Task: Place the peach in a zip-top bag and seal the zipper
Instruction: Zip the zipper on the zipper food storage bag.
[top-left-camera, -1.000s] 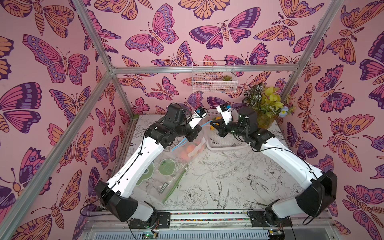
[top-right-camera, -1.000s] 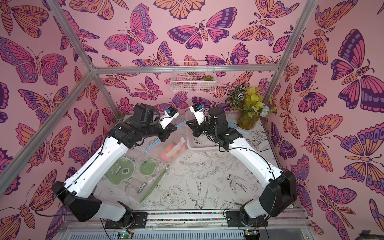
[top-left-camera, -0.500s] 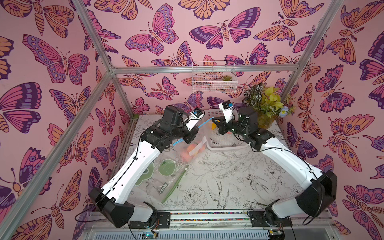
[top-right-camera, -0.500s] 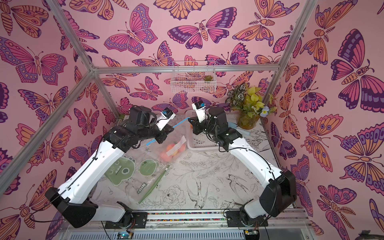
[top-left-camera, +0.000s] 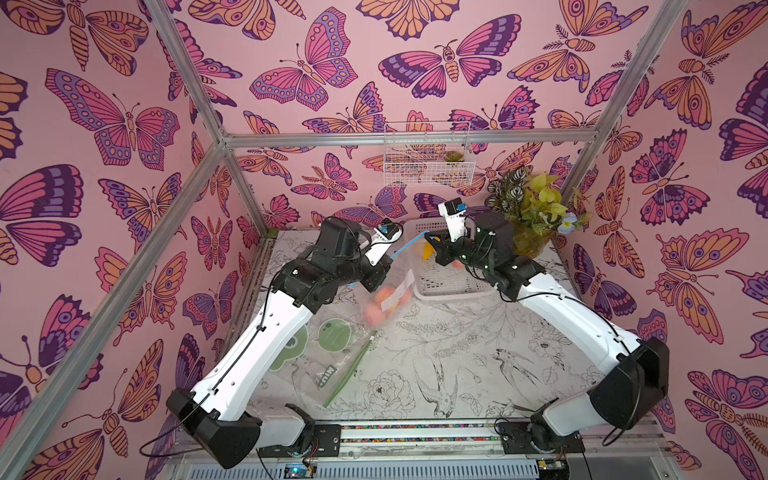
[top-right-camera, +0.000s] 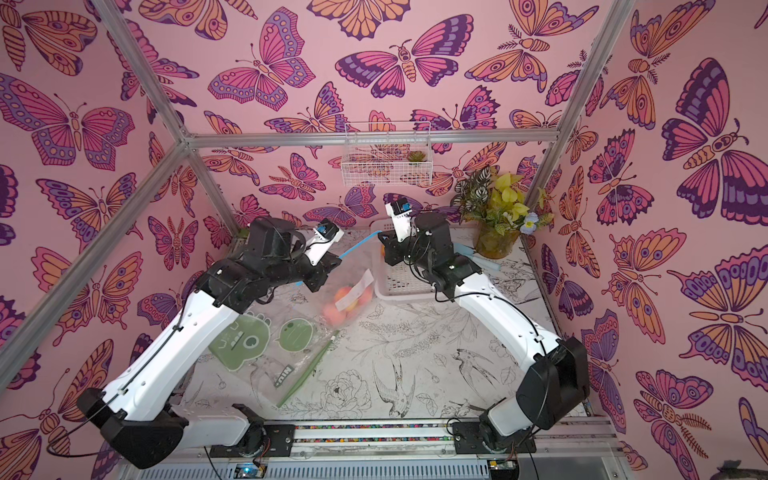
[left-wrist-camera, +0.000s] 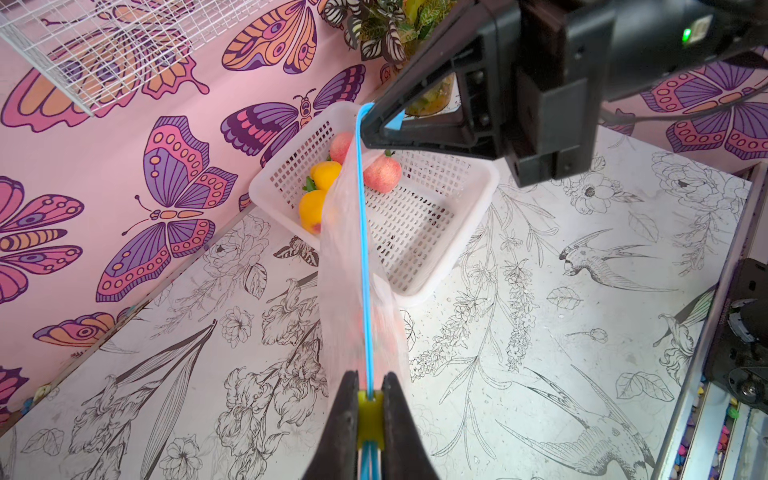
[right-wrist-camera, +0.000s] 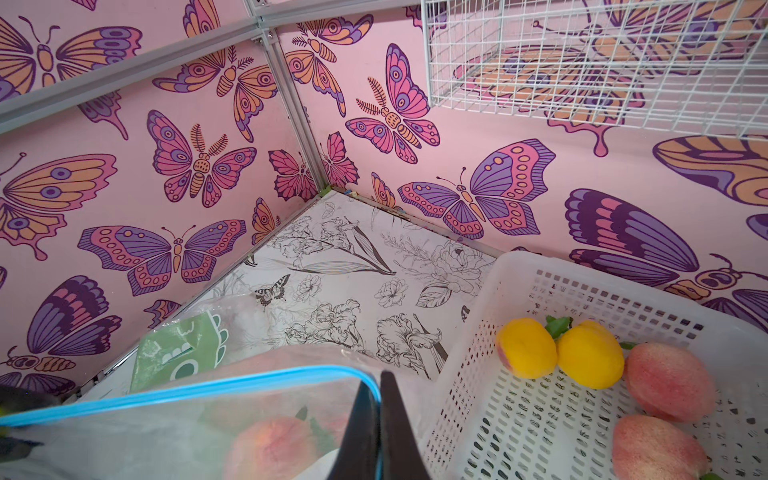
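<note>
**While both grippers pinched its zipper (left-wrist-camera: 365, 249), the zip-top bag (top-left-camera: 392, 286) hung beside the basket (top-left-camera: 451, 293)**

As the clear zip-top bag sagged off the basket's corner on the left arm's side, its blue zipper ran taut above it, from over that corner out toward the left arm. The left gripper (left-wrist-camera: 369, 384) had its jaws drawn narrow and clamped on the zipper short of its end away from the basket. The right gripper (right-wrist-camera: 380, 380) had its jaws pressed together on the other end, just beside the basket's rim. Between the two grips the zipper showed as one thin blue line (whether it was pressed closed along its whole length could not be told).

The peach (top-left-camera: 374, 311) lay inside the bag, low in its hanging belly, a little way out from the basket's front wall; more pink-orange fruit and a white label showed through the plastic next to it. Whether the bag's bottom touched the table (top-left-camera: 457, 353) could not be told.

Loose peaches (right-wrist-camera: 590, 353), two yellow and two pink, sat inside the basket at its back end. A second bag (top-left-camera: 332, 338), printed with green shapes, lay flat on the table, well out from the basket on the left arm's side. A potted plant (top-left-camera: 534, 208) stood beyond the basket's far right corner.
</note>
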